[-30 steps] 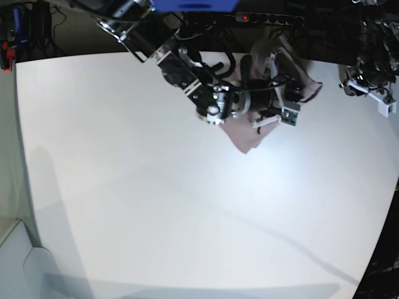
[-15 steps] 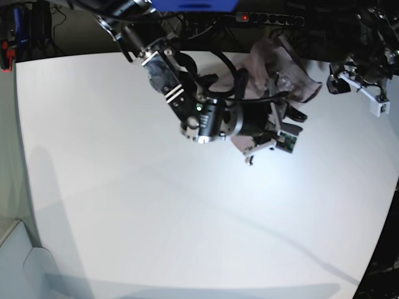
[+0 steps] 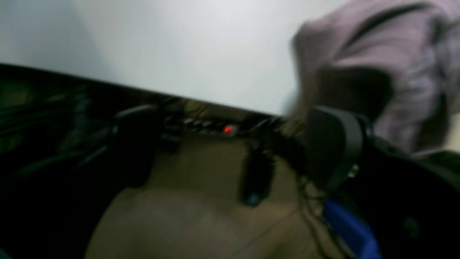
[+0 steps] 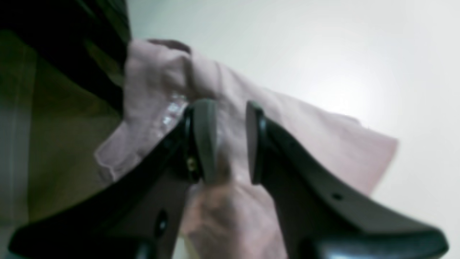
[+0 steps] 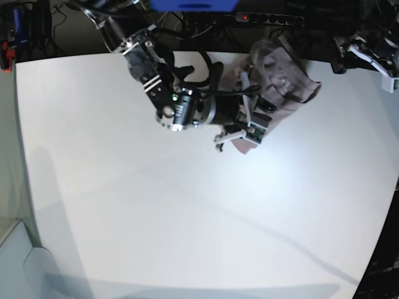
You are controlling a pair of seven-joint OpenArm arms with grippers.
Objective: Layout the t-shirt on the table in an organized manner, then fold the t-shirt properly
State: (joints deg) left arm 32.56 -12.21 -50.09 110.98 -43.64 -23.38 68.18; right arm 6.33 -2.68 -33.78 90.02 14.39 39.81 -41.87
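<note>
Bunched mauve-pink t-shirt (image 5: pixel 280 78) at the far edge of the white tabletop (image 5: pixel 187 212), partly crumpled, one flap spread toward the tabletop's middle. Right tool (image 4: pixel 231 142) over the t-shirt's near side, fingers (image 4: pixel 206 140) narrowly apart with pink cloth lying below them. Left tool (image 5: pixel 368 53) up beyond the t-shirt, past the tabletop's far corner; fingers spread wide.

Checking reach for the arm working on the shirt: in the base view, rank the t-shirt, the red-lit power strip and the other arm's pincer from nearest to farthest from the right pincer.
1. The t-shirt: below the right pincer fingers.
2. The red-lit power strip: beyond the table's far edge.
3. The left pincer: far corner, image right.
</note>
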